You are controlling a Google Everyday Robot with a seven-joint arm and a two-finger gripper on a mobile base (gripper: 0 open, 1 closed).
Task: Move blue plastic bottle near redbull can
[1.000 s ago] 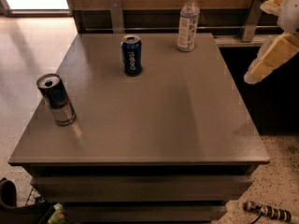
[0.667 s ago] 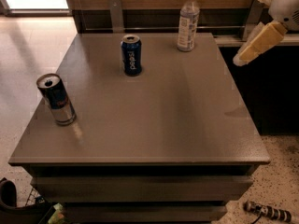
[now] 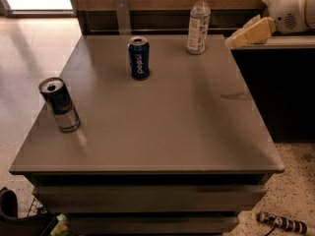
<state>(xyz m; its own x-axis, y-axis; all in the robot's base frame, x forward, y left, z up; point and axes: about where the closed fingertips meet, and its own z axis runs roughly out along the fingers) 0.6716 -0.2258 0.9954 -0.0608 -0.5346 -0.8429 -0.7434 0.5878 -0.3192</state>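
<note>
Camera view gives me the grey table [image 3: 162, 132] from above its near edge. I see the blue plastic bottle [image 3: 198, 23] standing upright at the far edge of the tabletop, right of centre, with its white cap on and its pale label turned toward me.

The gripper [image 3: 236, 38] hangs to the right of the bottle, just past the table's far right corner and above a pale ledge [image 3: 280, 43] that runs beside the table. Its cream-coloured tip points left toward the bottle, roughly level with the bottle's lower half. The two are near each other but apart, and I can see a gap between the tip and the bottle's side. I cannot tell from this angle whether the gripper is spread apart or closed together.

The redbull can [image 3: 60, 104] stands upright near the table's left edge, well apart from the bottle and diagonally across the top from it. A dark blue Pepsi can [image 3: 139, 58] stands upright in the far half, left of the bottle and nearer to it than to the redbull can.
</note>
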